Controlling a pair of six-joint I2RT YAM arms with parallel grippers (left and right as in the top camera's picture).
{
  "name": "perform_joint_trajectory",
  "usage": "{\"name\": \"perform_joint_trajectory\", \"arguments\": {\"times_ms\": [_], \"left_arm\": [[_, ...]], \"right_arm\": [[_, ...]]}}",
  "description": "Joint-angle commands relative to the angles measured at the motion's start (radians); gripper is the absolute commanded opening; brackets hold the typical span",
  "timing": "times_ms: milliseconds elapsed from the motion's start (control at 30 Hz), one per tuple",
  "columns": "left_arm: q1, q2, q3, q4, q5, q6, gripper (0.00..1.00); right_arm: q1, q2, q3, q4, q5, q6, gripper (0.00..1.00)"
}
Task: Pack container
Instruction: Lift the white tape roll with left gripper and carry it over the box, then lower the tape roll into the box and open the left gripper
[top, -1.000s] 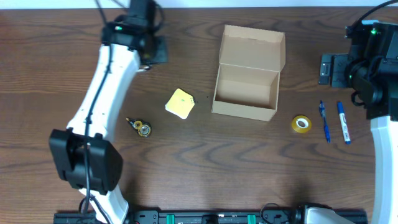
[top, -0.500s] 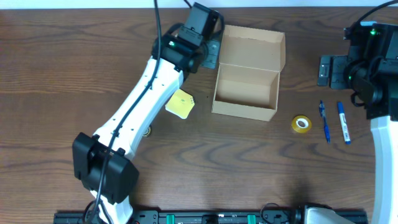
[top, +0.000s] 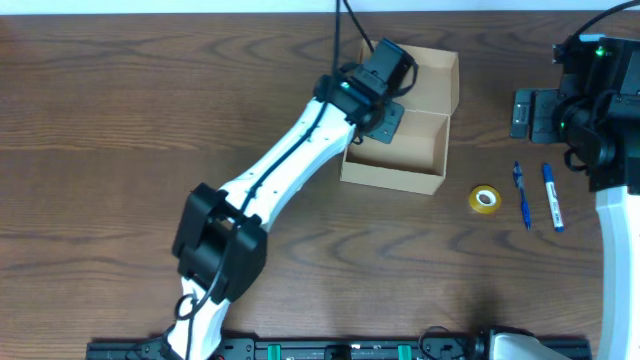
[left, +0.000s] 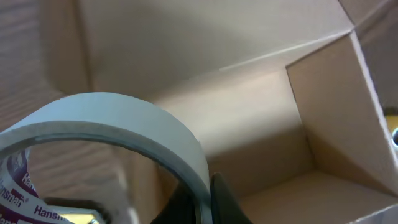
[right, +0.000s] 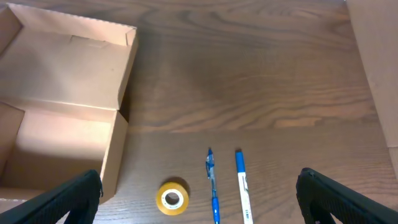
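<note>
Overhead: left gripper (top: 384, 100) sits over the container (top: 392, 178), above the back-left part of the open compartment, right at the hinge line where the lid flap (top: 425, 72) folds away toward the far edge. Left wrist view shows the jaws clamped on a white tape roll (left: 112, 115), one finger (left: 214, 199) pressed against its rim. The second finger isn't clearly visible.

- Key relation: the box cavity lies straight below and slightly ahead of the roll. The floor and the inside corner of the walls fill the wrist view past the roll.
- Container's long axis runs left-right across the table, skewed slightly. The roll is over the left end, so open floor extends to the right.
- Left wall and hinge crease are the near edges. My read: nudge right and toward the front before letting go, or the roll could catch the wall or land on the flap.
- Compartment floor looks bare where visible. The arm hides part of it.

Right gripper (right: 199, 196) is parked right of the box, jaws spread wide, holding nothing. It's the nearer arm for the yellow tape roll (top: 485, 199) and the two pens (top: 521, 195) (top: 552, 197), which lie between it and the box's right wall with clear tabletop around them.
</note>
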Motion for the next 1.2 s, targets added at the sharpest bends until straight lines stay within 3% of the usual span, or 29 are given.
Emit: {"name": "perform_joint_trajectory", "arguments": {"times_ms": [0,133,833,1167], "left_arm": [[-0.005,0.023,0.101,-0.034,0.025,0.018,0.05],[-0.026,0.04,0.179,-0.058,0.026,0.043,0.05],[-0.103,0.118,0.18,-0.158,0.007,0.219,0.05],[-0.096,0.176,0.18,-0.147,0.01,0.219,0.06]], "right_arm": [[0.005,0.007,0.022,0.003,-0.008,-0.003,0.99],[0.005,0.008,0.022,0.003,-0.008,-0.003,0.99],[0.005,0.018,0.022,-0.01,-0.029,-0.003,0.99],[0.005,0.018,0.022,-0.006,-0.03,-0.003,0.99]]}}
